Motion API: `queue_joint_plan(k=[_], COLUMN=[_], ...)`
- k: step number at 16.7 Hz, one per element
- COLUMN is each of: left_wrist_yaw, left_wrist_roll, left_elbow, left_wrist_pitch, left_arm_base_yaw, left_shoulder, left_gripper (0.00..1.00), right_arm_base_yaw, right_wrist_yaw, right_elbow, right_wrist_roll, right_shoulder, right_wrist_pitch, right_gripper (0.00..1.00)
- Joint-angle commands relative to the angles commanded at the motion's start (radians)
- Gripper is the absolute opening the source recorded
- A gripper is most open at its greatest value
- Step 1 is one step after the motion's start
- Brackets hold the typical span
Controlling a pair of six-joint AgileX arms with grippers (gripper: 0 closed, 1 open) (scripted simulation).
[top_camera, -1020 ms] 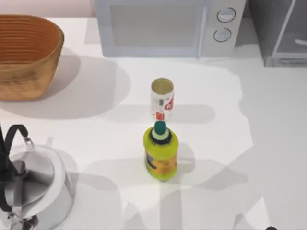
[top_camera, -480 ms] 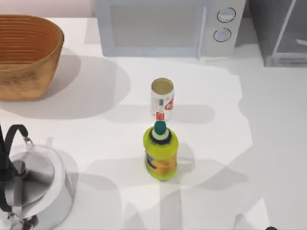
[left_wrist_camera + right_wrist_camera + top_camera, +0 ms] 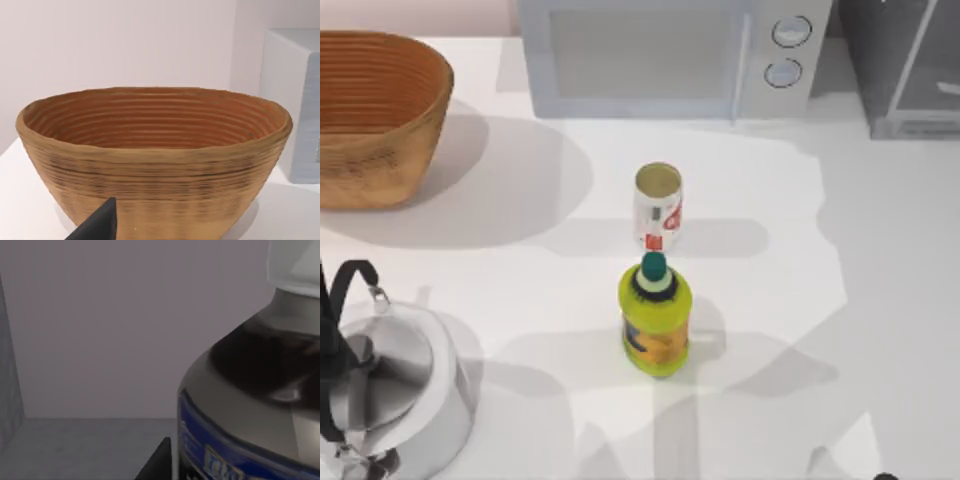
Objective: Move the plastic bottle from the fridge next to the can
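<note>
Clutter you'll note from the top: yellow-green bottle (image 3: 655,318) just in front of the can (image 3: 658,207), microwave (image 3: 665,55) behind, basket (image 3: 378,112) and kettle (image 3: 395,385) left. Plastic bottle (image 3: 250,390) stands inside the grey fridge (image 3: 75,340), close to your right wrist camera: white cap, dark liquid, blue label. Can't tell either gripper's jaw state.
</note>
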Motion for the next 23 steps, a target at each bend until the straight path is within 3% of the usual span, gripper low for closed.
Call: queue_joint_plan(k=[7,13,23], left_wrist_yaw=[0.000,0.000,0.000], left_wrist_roll=[0.000,0.000,0.000], left_elbow=[0.000,0.000,0.000], left_wrist_pitch=[0.000,0.000,0.000], left_arm_base_yaw=[0.000,0.000,0.000], left_shoulder=[0.000,0.000,0.000], left_gripper=[1.00,1.00,1.00], right_arm_base_yaw=[0.000,-0.004,-0.071], right_wrist_yaw=[-0.002,-0.003,-0.077], right_elbow=[0.042,0.026,-0.491], right_wrist_roll=[0.001,0.002,0.004], right_shoulder=[-0.105,-0.120,-0.453], right_wrist_pitch=[-0.148,-0.147,0.011], right_gripper=[0.00,0.00,0.00])
